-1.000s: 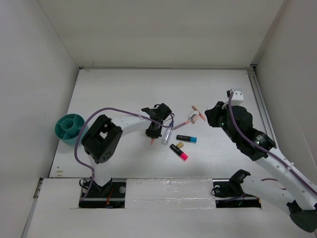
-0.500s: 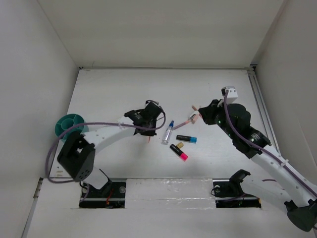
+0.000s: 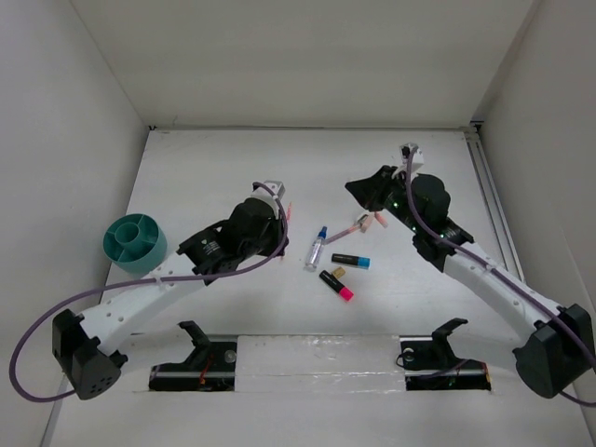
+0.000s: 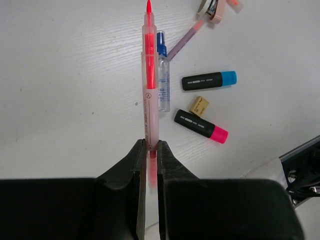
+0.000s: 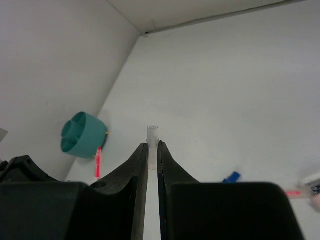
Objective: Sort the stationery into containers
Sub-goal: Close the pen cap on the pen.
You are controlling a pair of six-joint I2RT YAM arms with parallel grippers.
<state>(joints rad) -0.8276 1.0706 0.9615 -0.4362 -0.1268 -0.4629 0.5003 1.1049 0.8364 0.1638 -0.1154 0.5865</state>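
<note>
Where things lay
Round teal plastic organizer stood far left; tan eraser-like bit lay between black blue-ended marker and black pink-ended marker.

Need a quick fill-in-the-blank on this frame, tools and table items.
The left tool grips the pink pen; its jaws are ___.
The right tool pinches a small ___ tube.
Between the blue-ended marker and the pink-ended marker lies a ___ bit.
The teal organizer sits on the robot's ___ side.
Missing: shut, clear, tan, left.
</note>
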